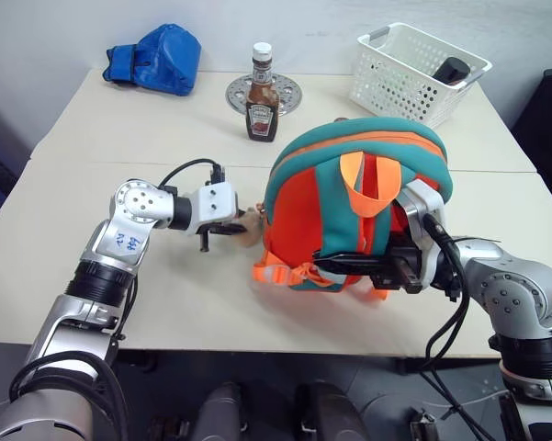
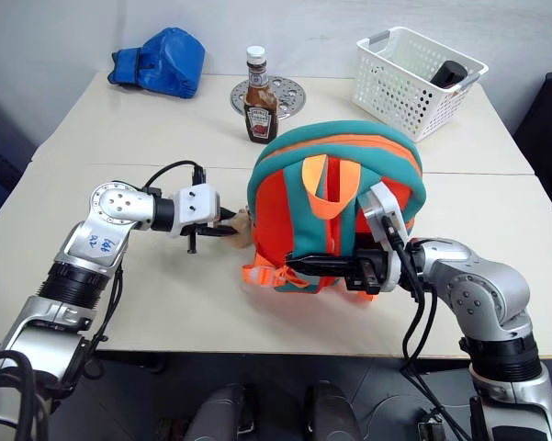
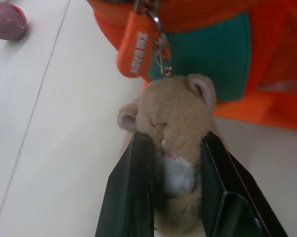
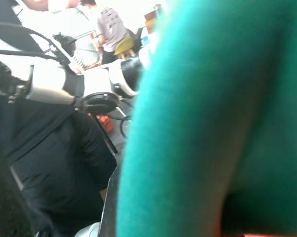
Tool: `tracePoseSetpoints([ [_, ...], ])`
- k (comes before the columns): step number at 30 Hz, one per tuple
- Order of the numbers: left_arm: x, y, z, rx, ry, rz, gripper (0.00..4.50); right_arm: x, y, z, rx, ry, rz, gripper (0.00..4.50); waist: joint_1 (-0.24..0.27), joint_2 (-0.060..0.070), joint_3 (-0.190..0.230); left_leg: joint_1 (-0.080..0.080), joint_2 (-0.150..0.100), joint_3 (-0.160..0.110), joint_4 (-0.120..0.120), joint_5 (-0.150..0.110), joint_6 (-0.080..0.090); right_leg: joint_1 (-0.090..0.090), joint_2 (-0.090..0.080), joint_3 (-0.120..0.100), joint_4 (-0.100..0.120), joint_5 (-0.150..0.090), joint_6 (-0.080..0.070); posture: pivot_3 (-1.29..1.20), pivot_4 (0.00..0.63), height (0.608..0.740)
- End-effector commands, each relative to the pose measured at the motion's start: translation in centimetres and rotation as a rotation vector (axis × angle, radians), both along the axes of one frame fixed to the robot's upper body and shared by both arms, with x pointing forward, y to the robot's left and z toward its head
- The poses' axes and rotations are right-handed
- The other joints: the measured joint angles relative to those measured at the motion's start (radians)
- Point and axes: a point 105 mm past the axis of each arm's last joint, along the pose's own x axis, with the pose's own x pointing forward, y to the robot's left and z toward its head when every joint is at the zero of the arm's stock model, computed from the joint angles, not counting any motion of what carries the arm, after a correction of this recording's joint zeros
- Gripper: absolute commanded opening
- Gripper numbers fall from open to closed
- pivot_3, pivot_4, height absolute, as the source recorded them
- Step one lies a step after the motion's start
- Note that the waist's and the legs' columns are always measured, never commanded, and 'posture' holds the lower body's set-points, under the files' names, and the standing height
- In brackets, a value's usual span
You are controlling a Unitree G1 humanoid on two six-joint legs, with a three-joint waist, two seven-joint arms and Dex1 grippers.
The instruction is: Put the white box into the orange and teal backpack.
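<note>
The orange and teal backpack (image 1: 349, 197) stands upright in the middle of the table, straps facing me. A tan plush hamster toy (image 3: 175, 116) hangs from its side by a clip. My left gripper (image 3: 173, 143) is shut on that toy, one black finger on each side of it, just left of the backpack (image 1: 222, 230). My right gripper (image 1: 329, 265) reaches in from the right across the backpack's lower straps, its fingers shut on the fabric there. In the right wrist view, teal fabric (image 4: 212, 123) lies right against the camera. The white box is out of view.
A ketchup bottle (image 1: 262, 96) stands behind the backpack, in front of a round metal plate (image 1: 289, 92). At the back right is a white perforated basket (image 1: 413, 69) with a dark object inside. A blue fabric bundle (image 1: 158, 57) lies at the back left.
</note>
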Motion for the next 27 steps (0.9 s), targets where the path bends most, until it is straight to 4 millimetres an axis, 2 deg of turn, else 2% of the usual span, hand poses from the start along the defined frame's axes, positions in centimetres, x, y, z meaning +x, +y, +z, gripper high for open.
tracePoseSetpoints([
  [1,-0.3,0.9,-0.5,-0.016,0.052,0.027,0.72,-0.5,0.3,0.2,-0.005,-0.055,-0.003,0.0,0.0,0.0,0.0,0.0,0.0,0.0,0.0,0.0,0.0,0.0,0.0,0.0,0.0,0.0,0.0,0.0,0.15,0.74],
  [3,-0.7,0.8,0.4,-0.093,0.093,0.036,0.72,0.5,0.2,-0.3,-0.044,-0.065,-0.073,0.0,0.0,0.0,0.0,0.0,0.0,0.0,0.0,0.0,0.0,0.0,0.0,0.0,0.0,0.0,0.0,0.0,0.15,0.74],
  [4,-1.1,0.8,0.9,-0.137,0.12,0.038,1.45,1.2,0.0,-0.6,-0.068,-0.073,-0.124,0.69,0.0,0.0,0.0,0.0,0.0,0.0,0.0,0.0,0.0,0.0,0.0,0.0,0.0,0.0,0.0,0.0,0.15,0.74],
  [6,-2.2,1.1,1.7,-0.206,0.174,0.033,2.07,2.3,-0.7,-0.8,-0.107,-0.081,-0.209,1.32,-0.003,0.0,0.0,0.0,0.0,0.0,0.0,0.0,0.0,0.0,0.0,0.0,0.0,0.0,0.0,0.0,0.15,0.74],
  [8,-3.5,2.0,2.4,-0.258,0.216,0.038,2.73,3.1,-2.1,-0.8,-0.161,-0.128,-0.29,1.99,-0.006,0.0,0.0,0.0,0.0,0.0,-0.001,0.002,-0.003,0.0,0.0,0.0,0.0,0.0,0.0,0.0,0.15,0.74],
  [9,-4.4,2.8,3.0,-0.3,0.241,0.051,3.07,3.4,-3.4,-0.8,-0.204,-0.151,-0.345,2.39,-0.005,0.0,0.0,0.0,0.0,0.0,-0.001,0.003,-0.005,-0.001,0.0,0.0,0.0,0.0,0.0,0.0,0.15,0.74],
  [10,-5.5,3.7,3.7,-0.341,0.262,0.063,3.38,3.4,-4.7,-0.7,-0.229,-0.154,-0.389,2.7,-0.005,0.0,0.0,0.0,0.0,0.0,-0.001,0.003,-0.005,-0.001,0.0,0.0,0.0,0.0,0.0,0.0,0.15,0.74],
  [13,-7.7,5.1,4.8,-0.415,0.3,0.098,4.39,2.7,-7.0,-0.2,-0.241,-0.128,-0.437,3.82,-0.002,0.0,0.0,0.0,0.0,-0.001,-0.003,0.003,-0.006,0.0,0.0,0.0,-0.003,0.0,0.0,0.0,0.15,0.74],
  [15,-9.6,6.6,5.7,-0.494,0.34,0.143,4.5,1.7,-9.4,0.1,-0.27,-0.109,-0.466,4.47,0.001,0.001,0.0,0.0,0.0,-0.001,-0.002,0.002,-0.006,0.001,0.0,0.0,-0.003,0.0,0.0,0.0,0.15,0.74],
  [17,-12.2,8.5,6.7,-0.55,0.38,0.198,4.5,1.3,-12.8,0.8,-0.289,-0.076,-0.543,4.47,0.0,0.001,0.0,0.0,0.0,-0.002,-0.002,0.0,-0.001,0.002,-0.001,0.0,-0.005,0.0,0.0,0.0,0.15,0.74],
  [21,-14.7,11.2,7.5,-0.572,0.344,0.342,4.5,0.6,-17.3,3.0,-0.264,-0.051,-0.611,4.47,-0.001,0.001,0.001,0.0,0.0,-0.002,-0.002,-0.001,0.0,0.003,-0.001,0.0,-0.006,0.0,0.0,0.0,0.15,0.74],
  [24,-15.9,12.2,7.5,-0.573,0.327,0.394,4.5,0.3,-18.7,4.3,-0.222,-0.036,-0.614,4.47,-0.002,0.003,0.0,0.002,0.0,-0.001,-0.004,-0.001,-0.001,0.004,-0.001,0.0,-0.007,-0.002,-0.004,0.0,0.15,0.74],
  [27,-15.7,12.4,7.5,-0.592,0.284,0.426,4.5,0.9,-19.0,4.7,-0.191,-0.038,-0.625,4.47,-0.002,0.003,0.0,0.002,0.0,-0.001,-0.006,0.0,-0.002,0.003,-0.001,0.001,-0.007,-0.003,-0.006,0.0,0.15,0.74],
])
